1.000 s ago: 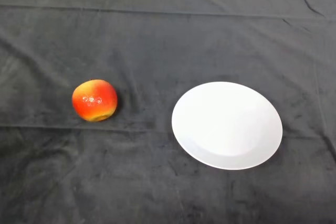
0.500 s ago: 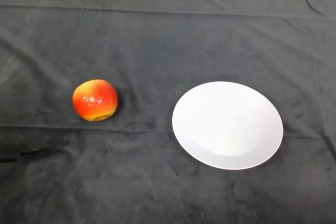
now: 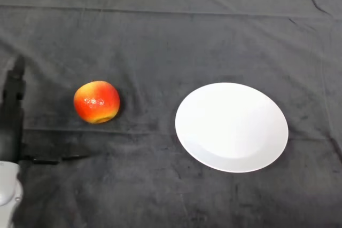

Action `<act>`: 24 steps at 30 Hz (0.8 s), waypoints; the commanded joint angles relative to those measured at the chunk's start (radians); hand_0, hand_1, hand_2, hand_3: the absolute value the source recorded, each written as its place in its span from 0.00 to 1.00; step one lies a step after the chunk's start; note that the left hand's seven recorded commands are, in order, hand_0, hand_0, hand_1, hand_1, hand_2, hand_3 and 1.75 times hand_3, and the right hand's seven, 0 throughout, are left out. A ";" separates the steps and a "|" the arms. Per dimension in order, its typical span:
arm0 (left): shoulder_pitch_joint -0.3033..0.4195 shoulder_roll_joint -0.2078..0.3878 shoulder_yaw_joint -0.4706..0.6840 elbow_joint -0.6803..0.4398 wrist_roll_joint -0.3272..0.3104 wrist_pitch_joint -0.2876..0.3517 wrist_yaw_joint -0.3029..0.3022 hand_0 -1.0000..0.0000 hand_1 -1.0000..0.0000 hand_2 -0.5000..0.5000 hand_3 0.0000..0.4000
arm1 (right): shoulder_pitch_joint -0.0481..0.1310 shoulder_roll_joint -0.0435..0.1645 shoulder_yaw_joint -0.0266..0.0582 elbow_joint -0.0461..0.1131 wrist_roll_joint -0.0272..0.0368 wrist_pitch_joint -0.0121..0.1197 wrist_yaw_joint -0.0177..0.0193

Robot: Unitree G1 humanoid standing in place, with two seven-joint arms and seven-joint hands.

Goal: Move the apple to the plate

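Apple [image 3: 96,102] sits on the dark cloth [image 3: 171,36] in the left half of the table, about midway between the far and near edges, red-orange with a yellow patch low on its near side and small glints on top. White plate [image 3: 232,127] lies right of centre, slightly nearer the near edge than the apple, well apart from it, nothing on it. Left hand [image 3: 13,111] is in at the left edge of the table, black, reaching up along that edge with fingers [image 3: 17,70] pointing toward the far side; they look straight rather than curled and hold nothing. Hand is left of the apple, near it but clearly not touching, bare cloth between them. Silver-grey arm [image 3: 7,193] shows at the near left corner, behind the hand. One thin dark finger of that hand is spread out a little above the cloth just near-side of the hand's base, running right toward the spot below the apple. Cloth has creases running across the far edge and one at the far right corner.
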 commanded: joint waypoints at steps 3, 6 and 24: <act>-0.048 -0.013 -0.037 -0.025 0.040 0.016 0.011 1.00 1.00 0.50 0.00 | 0.008 -0.032 -0.0062 -0.016 -0.0057 0.000 -0.0039; -0.073 -0.027 -0.062 0.000 0.055 0.021 0.018 1.00 1.00 0.50 0.00 | 0.009 -0.032 -0.0058 -0.017 -0.0059 0.000 -0.0046; -0.266 -0.080 -0.171 0.253 0.081 0.018 0.025 1.00 1.00 0.50 0.00 | 0.009 -0.032 -0.0054 -0.018 -0.0056 0.000 -0.0065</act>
